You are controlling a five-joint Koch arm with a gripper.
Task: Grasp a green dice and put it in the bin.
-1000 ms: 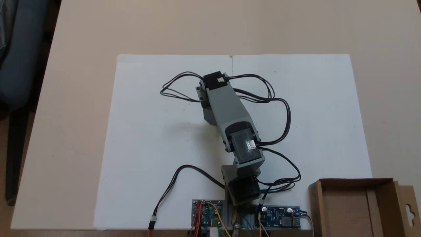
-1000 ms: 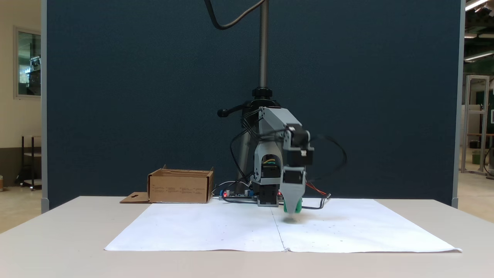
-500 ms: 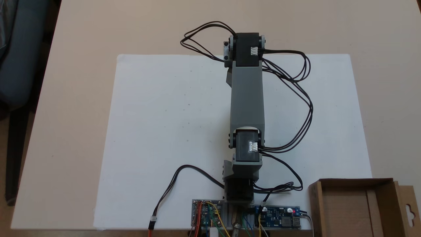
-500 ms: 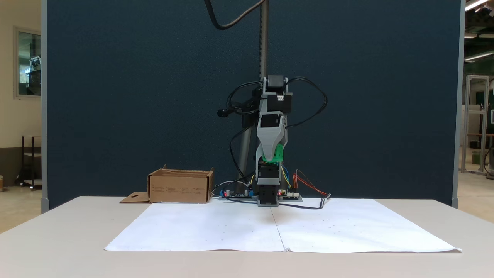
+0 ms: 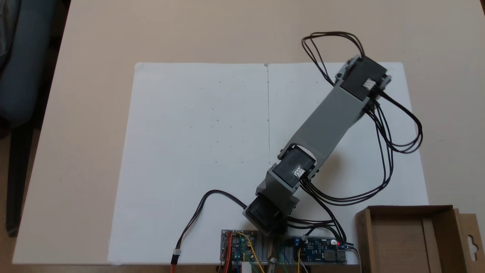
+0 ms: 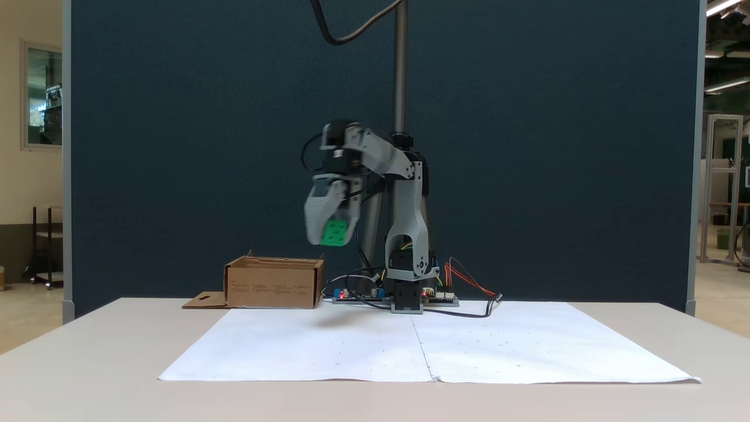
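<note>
My pincer (image 6: 334,233) is clamped on the green dice (image 6: 333,232), carried high above the desk (image 6: 88,351) so it clears the flaps of the bin (image 6: 274,285), which stands just beside and below.

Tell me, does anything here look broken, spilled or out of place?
Nothing stands out. The hand holds the small bright green plastic dice in the air, beside and above the upright brown cardboard bin, and the white paper sheet lies flat.
</note>
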